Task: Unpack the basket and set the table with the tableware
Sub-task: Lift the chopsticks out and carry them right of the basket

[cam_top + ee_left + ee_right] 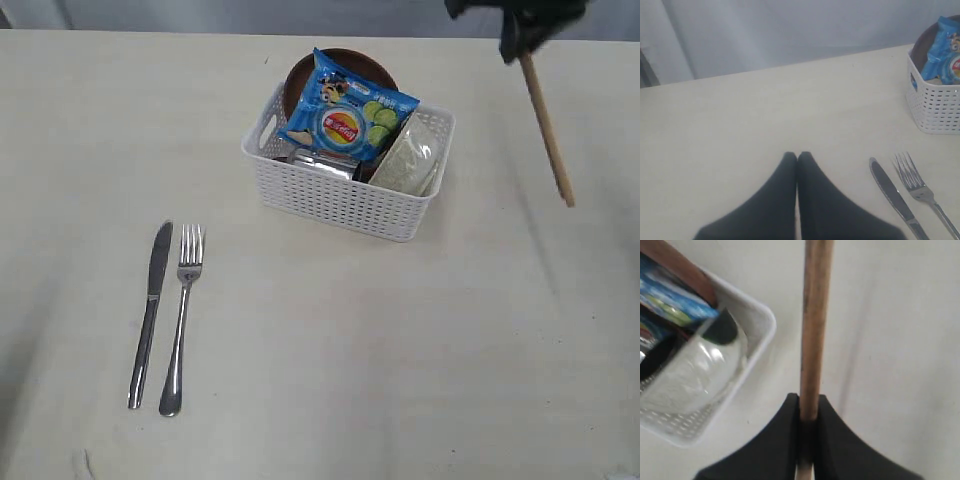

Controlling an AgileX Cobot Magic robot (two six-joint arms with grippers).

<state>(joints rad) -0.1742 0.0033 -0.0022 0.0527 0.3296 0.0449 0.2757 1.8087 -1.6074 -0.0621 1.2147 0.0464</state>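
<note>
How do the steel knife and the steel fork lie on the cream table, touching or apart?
Apart. The exterior view shows a strip of bare cream table between the steel knife and the steel fork along their whole length.

Plate [300, 80] and cup [325, 166] mostly behind the chip bag [348, 112]; right pincer [520, 40] partly beyond exterior view's top edge.

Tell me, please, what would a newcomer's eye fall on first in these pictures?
The bright blue chip bag lying on top of the white basket near the middle of the table stands out first. Next comes the wooden chopstick hanging in the air to the right of the basket, pinched in the jaws of the right gripper. A knife and fork lie side by side on the table's left.
</note>
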